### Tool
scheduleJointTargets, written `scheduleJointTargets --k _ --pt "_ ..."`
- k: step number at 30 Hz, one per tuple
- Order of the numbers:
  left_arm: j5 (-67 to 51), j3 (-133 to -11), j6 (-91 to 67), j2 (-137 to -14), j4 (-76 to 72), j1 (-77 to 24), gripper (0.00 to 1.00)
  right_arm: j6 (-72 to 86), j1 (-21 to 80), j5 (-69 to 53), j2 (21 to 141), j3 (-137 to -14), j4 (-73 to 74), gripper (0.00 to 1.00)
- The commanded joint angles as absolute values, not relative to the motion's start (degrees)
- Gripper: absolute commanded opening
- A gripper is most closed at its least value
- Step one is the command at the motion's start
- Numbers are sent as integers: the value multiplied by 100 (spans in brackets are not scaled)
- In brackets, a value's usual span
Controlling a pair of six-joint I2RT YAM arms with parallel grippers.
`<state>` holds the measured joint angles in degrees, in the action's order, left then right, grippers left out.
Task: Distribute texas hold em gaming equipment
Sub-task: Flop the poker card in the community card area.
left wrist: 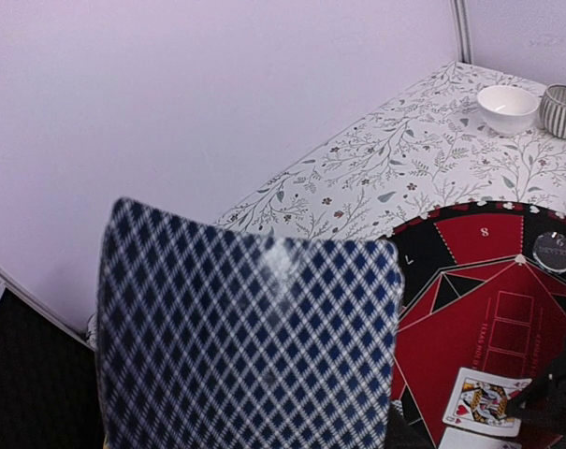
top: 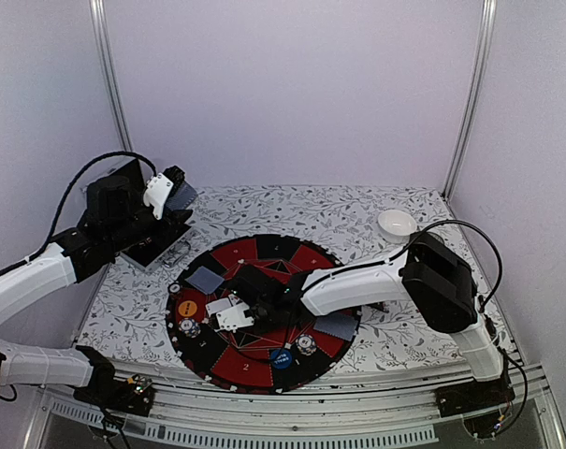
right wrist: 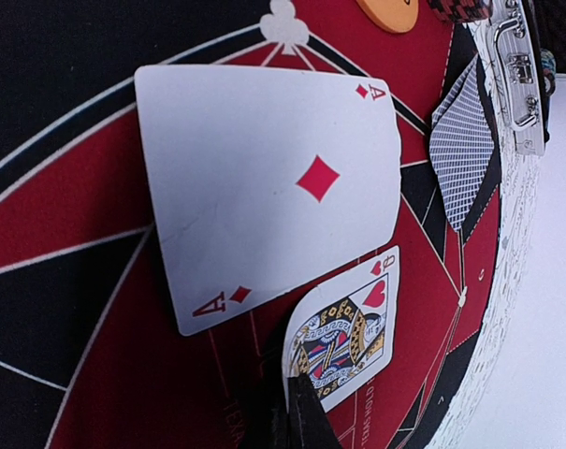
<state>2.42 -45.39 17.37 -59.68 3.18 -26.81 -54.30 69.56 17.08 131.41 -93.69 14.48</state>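
Note:
My left gripper (top: 173, 193) is raised over the table's back left, shut on a stack of blue-checked playing cards (top: 182, 195). Their back (left wrist: 245, 337) covers the lower left and middle of the left wrist view and hides the fingers. My right gripper (right wrist: 306, 412) is low over the middle of the round red-and-black mat (top: 264, 251), pinching the near edge of a face-up queen of hearts (right wrist: 343, 341). An ace of diamonds (right wrist: 273, 178) lies face-up just beyond it. Face-down cards (top: 205, 279) (top: 334, 325) lie on the mat, with an orange button (top: 187, 306), a blue button (top: 283, 358) and chips (top: 188, 328) (top: 306, 344).
A white bowl (top: 396, 223) stands at the back right beside a ribbed grey cup (left wrist: 561, 110). An open silver case with a black inside sits under the left gripper, off the mat's left edge. Walls close the back and both sides.

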Motion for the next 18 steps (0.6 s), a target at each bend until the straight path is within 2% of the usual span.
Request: scheduleJointTargets --k 1,12,18 --pt "263 -4533 1771 -5891 111 -2619 42 -5458 7084 1466 13102 -9151 1832 2" --pt "298 -4501 1794 -5866 79 -2619 43 -5506 7094 1432 13088 -9155 1854 3" --pt "300 -4489 1813 -5862 62 -2619 43 -5512 7103 1389 13034 -9093 1854 14"
